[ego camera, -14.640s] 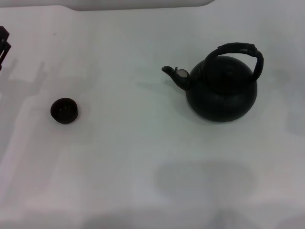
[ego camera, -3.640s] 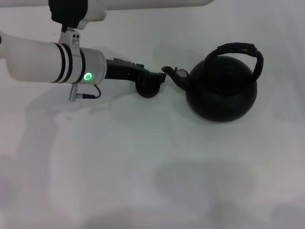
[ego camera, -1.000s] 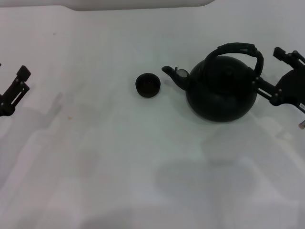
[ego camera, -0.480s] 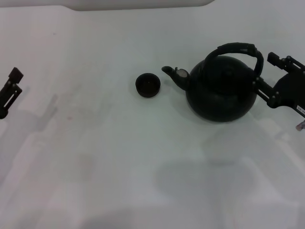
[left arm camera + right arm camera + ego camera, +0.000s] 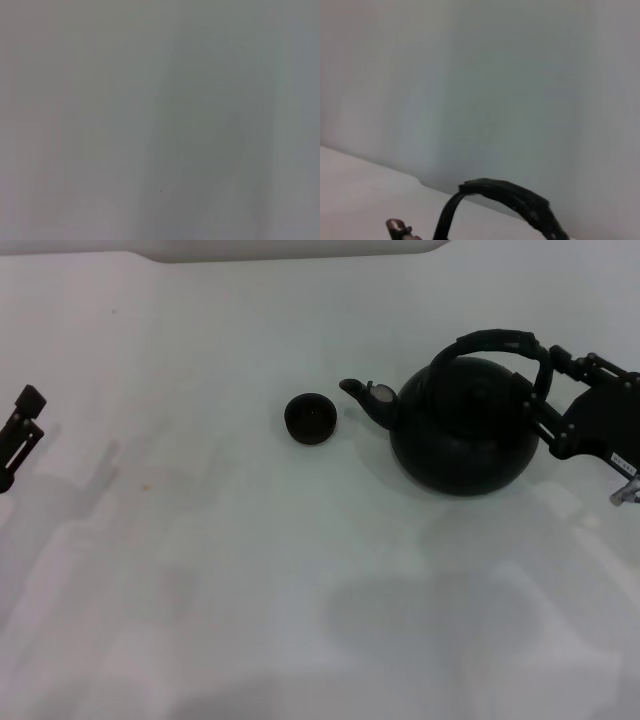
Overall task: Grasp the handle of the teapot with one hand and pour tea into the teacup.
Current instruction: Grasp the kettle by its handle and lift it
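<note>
beside teapot (image 5: 464,435) handle (image 5: 497,341), right end effector (image 5: 546,390) open

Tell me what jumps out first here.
The big black teapot right of centre, spout aimed at the tiny teacup just beside it. The right gripper sits open at the handle's right end; the left gripper idles at the far left edge.

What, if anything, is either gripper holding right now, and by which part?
Nothing is held. The right gripper is open, its fingers beside the teapot's handle, not closed on it. The left gripper is at the table's far left.
</note>
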You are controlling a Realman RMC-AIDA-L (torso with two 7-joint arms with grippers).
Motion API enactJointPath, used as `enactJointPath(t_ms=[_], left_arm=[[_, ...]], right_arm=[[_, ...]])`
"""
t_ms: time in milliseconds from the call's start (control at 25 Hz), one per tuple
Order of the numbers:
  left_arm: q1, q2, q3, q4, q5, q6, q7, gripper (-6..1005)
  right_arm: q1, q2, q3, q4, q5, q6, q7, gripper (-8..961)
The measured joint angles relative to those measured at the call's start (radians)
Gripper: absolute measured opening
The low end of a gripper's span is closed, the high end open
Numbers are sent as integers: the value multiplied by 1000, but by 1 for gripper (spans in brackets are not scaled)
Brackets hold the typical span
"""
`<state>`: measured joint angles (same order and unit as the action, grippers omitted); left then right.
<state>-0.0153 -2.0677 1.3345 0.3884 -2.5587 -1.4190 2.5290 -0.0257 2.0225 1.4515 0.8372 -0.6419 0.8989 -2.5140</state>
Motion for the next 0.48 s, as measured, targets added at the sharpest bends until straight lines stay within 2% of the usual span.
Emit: enactJointPath(t_ms=[80, 280, 480], left_arm=[[0, 0, 0, -1, 0, 0, 0, 775], [0, 0, 0, -2, 0, 3, 0, 774], [-3, 0, 0, -2, 0, 7, 0, 774]], right_arm=[[0, -1, -4, 0, 0, 4, -17, 568], [0, -1, -16, -1, 0, 12, -47, 343], [1, -3, -17, -1, 0, 15, -57, 211]])
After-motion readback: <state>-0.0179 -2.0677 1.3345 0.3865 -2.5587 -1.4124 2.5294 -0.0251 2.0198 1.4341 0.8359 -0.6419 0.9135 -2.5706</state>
